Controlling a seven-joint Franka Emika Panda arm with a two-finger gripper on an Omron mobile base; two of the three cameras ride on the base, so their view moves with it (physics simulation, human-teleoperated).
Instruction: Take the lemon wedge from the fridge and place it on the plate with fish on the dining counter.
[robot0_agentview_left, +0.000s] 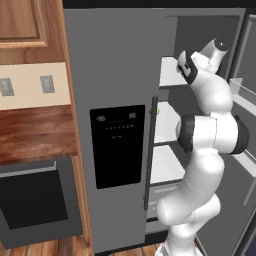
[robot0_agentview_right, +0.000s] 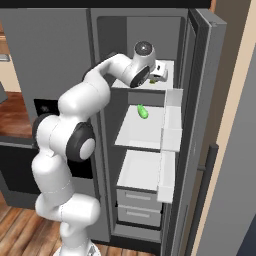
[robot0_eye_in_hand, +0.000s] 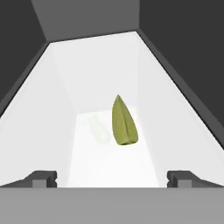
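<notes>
Hand view is showing the lemon wedge (robot0_eye_in_hand: 123, 122) lying on the white top shelf (robot0_eye_in_hand: 109, 87) of the fridge (robot0_agentview_left: 115, 75), directly ahead of the gripper (robot0_eye_in_hand: 113, 177). Its fingertips (robot0_eye_in_hand: 41, 177) are standing wide apart, and nothing is sitting between them. Judging from this, the reach-and-grasp step is in progress. The next move is calling for advancing toward the wedge until the fingers are straddling it, then closing. A green fruit (robot0_agentview_right: 143, 111) is resting on the shelf below the wedge.

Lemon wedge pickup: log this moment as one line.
phase: approach | gripper: open, at top fridge shelf | lemon wedge: on shelf, ahead between jaws, ungrasped | right door: open
</notes>
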